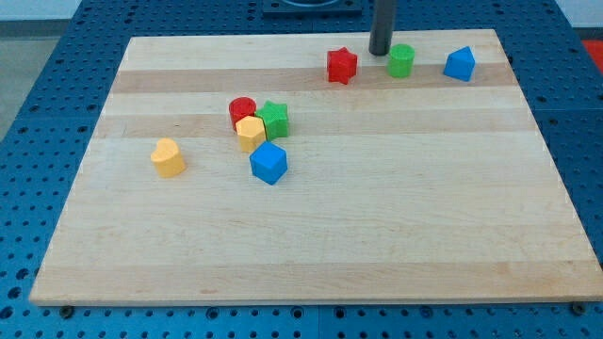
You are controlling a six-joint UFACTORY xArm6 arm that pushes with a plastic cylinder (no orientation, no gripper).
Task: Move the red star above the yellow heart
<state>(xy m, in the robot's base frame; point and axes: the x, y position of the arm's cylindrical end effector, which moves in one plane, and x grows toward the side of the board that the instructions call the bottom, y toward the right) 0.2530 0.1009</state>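
The red star [342, 66] lies near the view's top, right of centre, on the wooden board [311, 245]. The yellow heart [168, 157] lies far off at the view's left, about halfway down. My tip [380, 52] is at the board's top edge, just up and right of the red star and just left of a green cylinder [401, 60]. A small gap shows between the tip and the star.
A blue block [460, 64] sits at the top right. A cluster lies between star and heart: a red cylinder [242, 111], a green star [275, 118], a yellow hexagon [251, 134] and a blue cube [268, 163]. Blue pegboard surrounds the board.
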